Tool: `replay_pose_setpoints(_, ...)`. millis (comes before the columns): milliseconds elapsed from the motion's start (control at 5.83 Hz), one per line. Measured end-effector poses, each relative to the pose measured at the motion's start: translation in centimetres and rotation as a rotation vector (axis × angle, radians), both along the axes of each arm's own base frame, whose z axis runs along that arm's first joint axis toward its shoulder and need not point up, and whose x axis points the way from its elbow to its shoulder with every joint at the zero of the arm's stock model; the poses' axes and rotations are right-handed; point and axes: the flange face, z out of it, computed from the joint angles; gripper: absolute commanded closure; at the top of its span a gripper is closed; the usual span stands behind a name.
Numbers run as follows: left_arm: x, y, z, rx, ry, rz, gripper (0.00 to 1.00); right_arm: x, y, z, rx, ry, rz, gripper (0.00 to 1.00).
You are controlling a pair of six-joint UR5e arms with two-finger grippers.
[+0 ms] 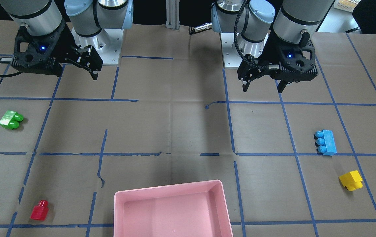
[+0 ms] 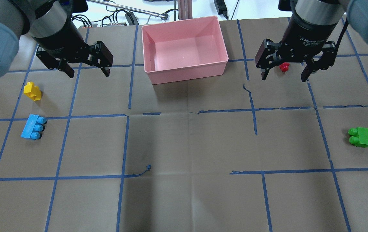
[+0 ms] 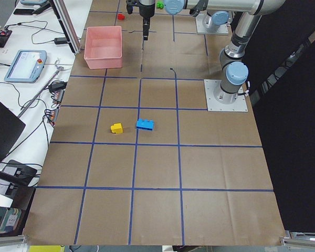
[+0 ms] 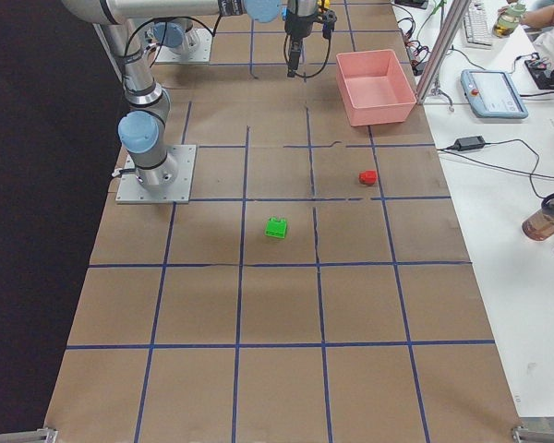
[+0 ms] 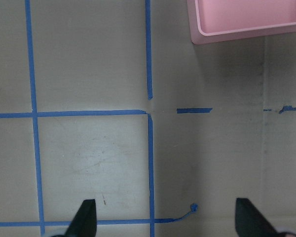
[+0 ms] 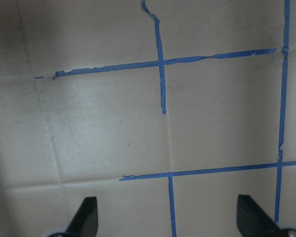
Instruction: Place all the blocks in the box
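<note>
one label [image 2: 310, 39], "2f adaptive", on right pincer [image 2: 283, 79], spread wide, rest blurred

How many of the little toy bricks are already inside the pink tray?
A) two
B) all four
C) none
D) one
C: the pink tray has nothing in it, and the green brick, light-blue brick, yellow brick and red brick all lie outside it on the table.
</note>
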Motion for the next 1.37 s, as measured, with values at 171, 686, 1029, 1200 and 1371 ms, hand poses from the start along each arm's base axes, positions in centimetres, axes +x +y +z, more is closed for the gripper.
replay_pose_setpoints(171,1.4,0.0,0.4,-0.005,-0.001,0.003,0.01,0.0,0.0,0.0,0.0,-0.001,0.0,0.0)
replay_pose_setpoints(686,13.8,0.0,-0.9,0.07,-0.019,0.008,0.01,0.0,-0.1,-0.2,0.007,0.001,0.001,0.0)
replay_pose_setpoints(1029,25.3,-0.3,-6.5,0.12,0.0,-0.049,0.01,-0.1,-0.3,-0.5,0.012,0.006,0.007,0.0)
replay_pose_setpoints(1200,29.3,-1.1,-9.3,0.111,-0.018,-0.147,0.01,-0.1,-0.4,-0.6,0.013,0.008,0.012,0.0)
replay_pose_setpoints(1371,33.0,-2.2,-12.7,0.108,-0.039,-0.218,0.01,-0.4,-0.5,-0.8,0.016,0.008,0.014,0.0)
